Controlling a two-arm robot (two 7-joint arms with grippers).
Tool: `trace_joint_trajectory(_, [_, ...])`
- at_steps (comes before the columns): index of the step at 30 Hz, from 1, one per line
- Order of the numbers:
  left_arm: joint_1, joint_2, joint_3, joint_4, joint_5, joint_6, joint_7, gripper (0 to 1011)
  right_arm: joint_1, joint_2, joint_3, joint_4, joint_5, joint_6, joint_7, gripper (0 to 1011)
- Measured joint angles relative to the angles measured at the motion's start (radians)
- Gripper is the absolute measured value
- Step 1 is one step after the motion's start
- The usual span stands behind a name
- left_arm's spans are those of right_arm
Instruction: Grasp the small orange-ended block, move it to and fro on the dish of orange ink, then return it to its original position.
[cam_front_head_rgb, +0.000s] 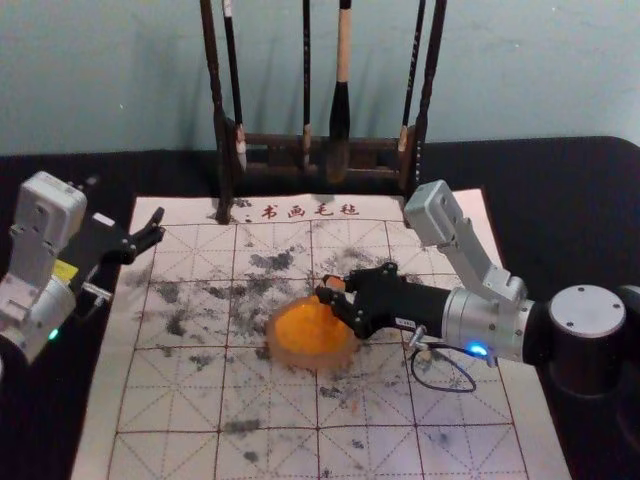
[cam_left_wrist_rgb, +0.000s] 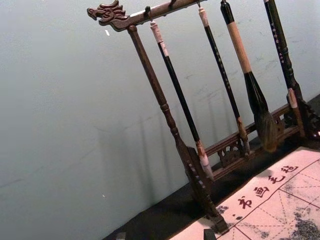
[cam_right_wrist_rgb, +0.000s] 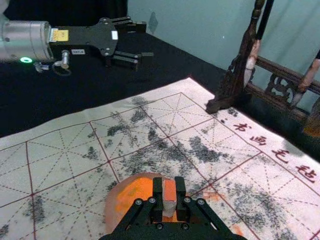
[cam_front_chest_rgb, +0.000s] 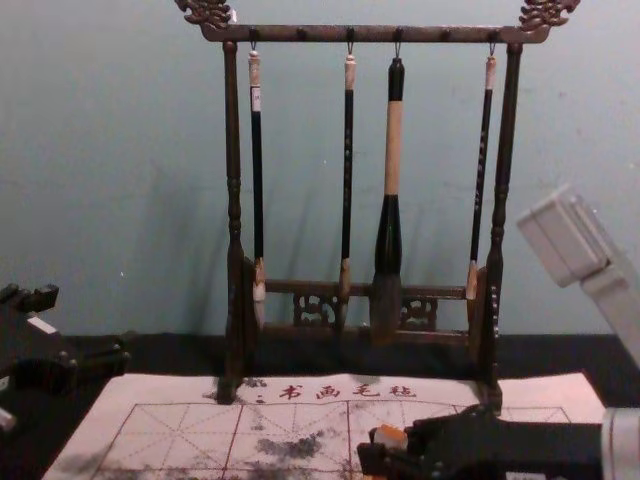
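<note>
Mat (cam_front_head_rgb: 275, 400): right gripper (cam_front_head_rgb: 329, 291) holds block (cam_right_wrist_rgb: 169, 196) upright (orange up)

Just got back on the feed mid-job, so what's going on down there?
The right gripper has the small orange-ended block clamped between its fingers, at the dish of orange ink on the gridded mat. I can't tell whether the block is touching the ink. The block isn't back at its place yet. The left gripper is off at the mat's left side, open and holding nothing. Brushes hang from the rack behind.
</note>
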Motion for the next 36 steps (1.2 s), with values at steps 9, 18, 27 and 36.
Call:
trace_joint_trajectory(9, [0.000,0.000,0.000,0.000,0.000,0.000,0.000,1001,-0.011,-0.001,-0.009,-0.016,0.008,0.005,0.014,111])
trace_joint_trajectory(18, [0.000,0.000,0.000,0.000,0.000,0.000,0.000,1001,0.013,-0.029,-0.032,0.017,0.011,-0.003,0.035,111])
trace_joint_trajectory(27, [0.000,0.000,0.000,0.000,0.000,0.000,0.000,1001,0.048,-0.060,-0.042,0.073,0.012,-0.018,0.040,111])
trace_joint_trajectory(36, [0.000,0.000,0.000,0.000,0.000,0.000,0.000,1001,0.061,-0.066,-0.029,0.098,0.009,-0.022,0.021,111])
